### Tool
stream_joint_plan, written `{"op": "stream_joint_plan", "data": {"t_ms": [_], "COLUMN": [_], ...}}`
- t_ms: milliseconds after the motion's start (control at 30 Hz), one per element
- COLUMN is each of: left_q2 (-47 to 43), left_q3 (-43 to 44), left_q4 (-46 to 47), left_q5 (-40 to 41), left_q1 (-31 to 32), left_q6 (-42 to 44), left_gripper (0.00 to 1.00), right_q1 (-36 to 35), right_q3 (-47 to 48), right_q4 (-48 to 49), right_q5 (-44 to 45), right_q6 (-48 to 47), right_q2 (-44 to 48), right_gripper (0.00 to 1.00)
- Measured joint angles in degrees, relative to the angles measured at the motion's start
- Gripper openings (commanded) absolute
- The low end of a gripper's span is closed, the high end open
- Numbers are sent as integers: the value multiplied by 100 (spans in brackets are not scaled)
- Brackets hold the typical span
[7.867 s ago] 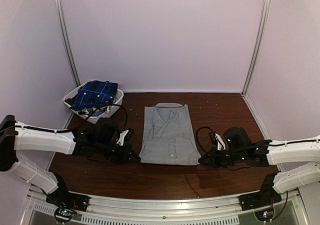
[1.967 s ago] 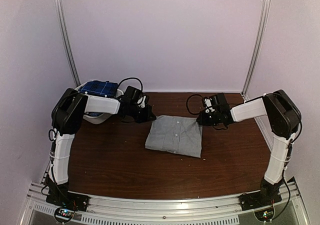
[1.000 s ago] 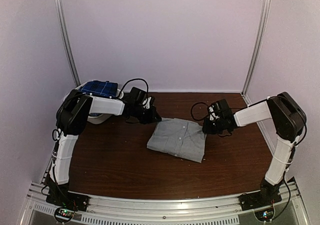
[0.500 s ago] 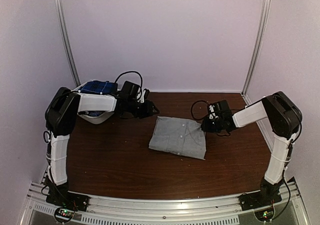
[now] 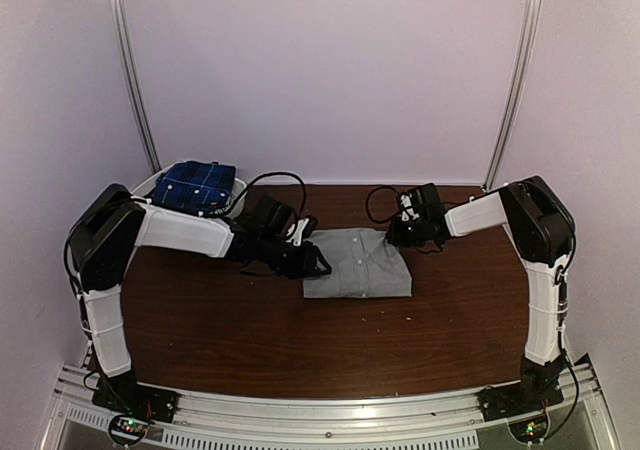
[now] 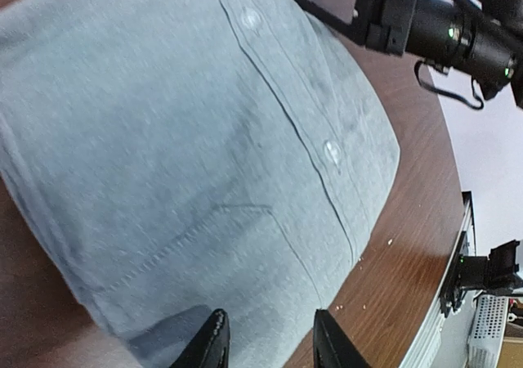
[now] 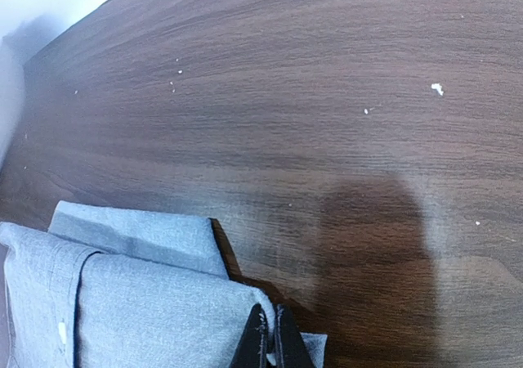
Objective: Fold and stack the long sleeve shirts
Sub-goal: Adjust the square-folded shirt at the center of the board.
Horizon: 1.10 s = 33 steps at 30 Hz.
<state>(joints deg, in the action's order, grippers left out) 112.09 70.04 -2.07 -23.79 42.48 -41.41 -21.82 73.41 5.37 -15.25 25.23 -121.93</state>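
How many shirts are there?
2. A grey shirt lies folded in the middle of the table. A blue plaid shirt sits at the far left corner. More may be hidden under the plaid one.

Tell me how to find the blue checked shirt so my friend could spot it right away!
Look at the far left corner of the brown table, where a white basket sits. The blue checked shirt lies in it, on top. It is dark blue with thin white lines, while the grey shirt in the middle of the table is plain.
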Motion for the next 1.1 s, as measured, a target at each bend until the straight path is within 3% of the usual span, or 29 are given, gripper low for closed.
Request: {"op": "stream_joint_plan", "data": {"t_ms": [333, 700, 1100], "left_q2": [350, 254, 114], "left_q3": [-382, -227, 1471], "left_q4": [254, 7, -400], "left_q5": [68, 267, 859], "left_q1": [258, 258, 39], "left_q6": [-219, -286, -170], "left_gripper": [31, 32, 30], "right_q1": [0, -9, -756], "right_q3": [212, 339, 195], "right_q4": [-450, -1473, -1932], "right_q5": [2, 402, 1093], "right_q6": [-181, -415, -363], "right_q2": [0, 507, 1727], "right_gripper": [5, 41, 48]}}
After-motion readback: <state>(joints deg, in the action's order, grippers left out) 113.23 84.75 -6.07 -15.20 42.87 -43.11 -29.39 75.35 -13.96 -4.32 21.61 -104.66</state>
